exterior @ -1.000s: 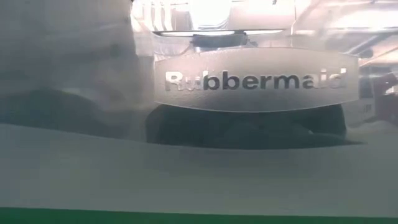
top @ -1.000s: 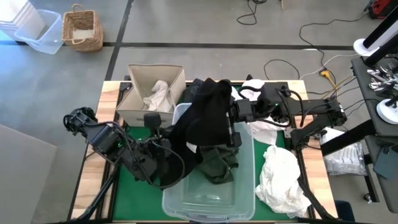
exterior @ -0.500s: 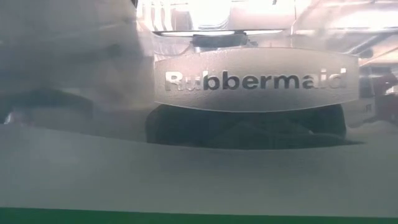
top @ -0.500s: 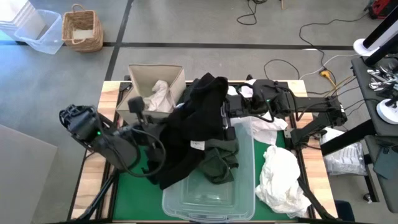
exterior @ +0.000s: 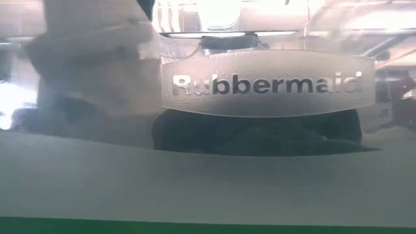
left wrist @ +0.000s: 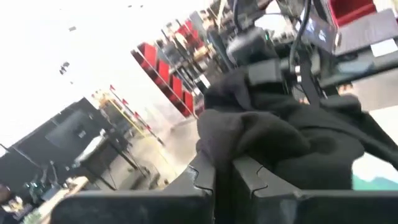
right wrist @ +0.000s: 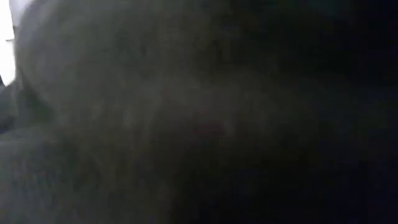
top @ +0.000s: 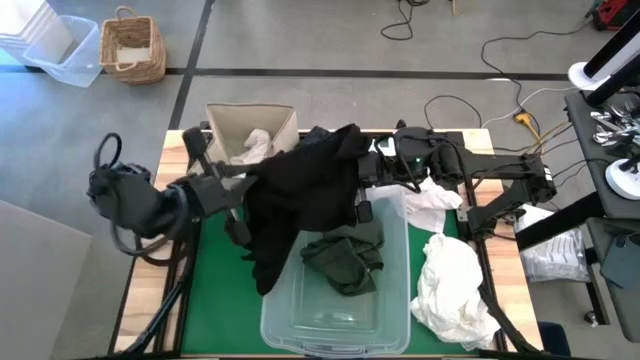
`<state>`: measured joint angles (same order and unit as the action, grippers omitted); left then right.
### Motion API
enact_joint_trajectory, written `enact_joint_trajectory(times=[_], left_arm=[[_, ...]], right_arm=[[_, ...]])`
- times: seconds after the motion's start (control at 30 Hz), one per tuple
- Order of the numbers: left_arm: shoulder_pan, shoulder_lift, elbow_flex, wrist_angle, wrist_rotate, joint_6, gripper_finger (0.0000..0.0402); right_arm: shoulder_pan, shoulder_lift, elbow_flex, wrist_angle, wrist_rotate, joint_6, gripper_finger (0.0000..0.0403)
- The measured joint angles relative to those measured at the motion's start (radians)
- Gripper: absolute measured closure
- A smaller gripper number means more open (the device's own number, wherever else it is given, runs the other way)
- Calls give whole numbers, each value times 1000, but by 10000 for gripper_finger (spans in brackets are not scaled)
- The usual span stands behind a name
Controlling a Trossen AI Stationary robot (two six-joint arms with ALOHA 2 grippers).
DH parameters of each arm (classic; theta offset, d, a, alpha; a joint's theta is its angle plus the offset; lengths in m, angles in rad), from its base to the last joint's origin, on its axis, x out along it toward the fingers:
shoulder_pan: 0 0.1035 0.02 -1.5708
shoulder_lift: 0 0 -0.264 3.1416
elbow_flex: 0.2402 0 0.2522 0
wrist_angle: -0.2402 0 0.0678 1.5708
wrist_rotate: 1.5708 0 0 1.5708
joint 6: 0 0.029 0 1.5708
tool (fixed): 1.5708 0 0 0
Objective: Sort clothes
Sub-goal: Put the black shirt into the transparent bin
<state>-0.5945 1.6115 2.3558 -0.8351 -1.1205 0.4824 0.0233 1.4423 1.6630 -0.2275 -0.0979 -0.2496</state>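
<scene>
The left gripper (top: 243, 190), fingers pinching the black garment (top: 300, 190), holds it draped over the clear tub (top: 390, 320) beside the beige box (top: 215, 172), likely for sorting; the right gripper's (top: 362, 178) finger spread cannot be told.

My high view looks down at a slant on the table (top: 175, 300); my low view presses against the tub (exterior: 266, 83) (both share it).

Grey concrete floor (top: 330, 35) crossed by dark tape lines, wicker basket (top: 133, 45) and clear storage bin (top: 62, 52) set on it beyond the table, black and yellow cables (top: 500, 70) trailed across it, red shelving (left wrist: 163, 65) seen in a brightly lit room.
</scene>
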Motion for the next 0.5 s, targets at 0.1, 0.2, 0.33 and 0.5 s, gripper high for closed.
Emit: enact_joint_trajectory(times=[0.1, 0.2, 0.33, 0.5], left_arm=[[1, 0, 0, 123, 0, 103, 401], [1, 2, 0, 249, 0, 199, 401], [1, 4, -1, 417, 0, 336, 402], [3, 4, -1, 585, 10, 480, 402]], right_arm=[[-5, -26, 0, -56, 34, 13, 104], [-4, -63, 1, -141, 97, 4, 90], [-4, -120, 1, -267, 128, -3, 73], [-4, -198, 1, -362, 128, 8, 57]])
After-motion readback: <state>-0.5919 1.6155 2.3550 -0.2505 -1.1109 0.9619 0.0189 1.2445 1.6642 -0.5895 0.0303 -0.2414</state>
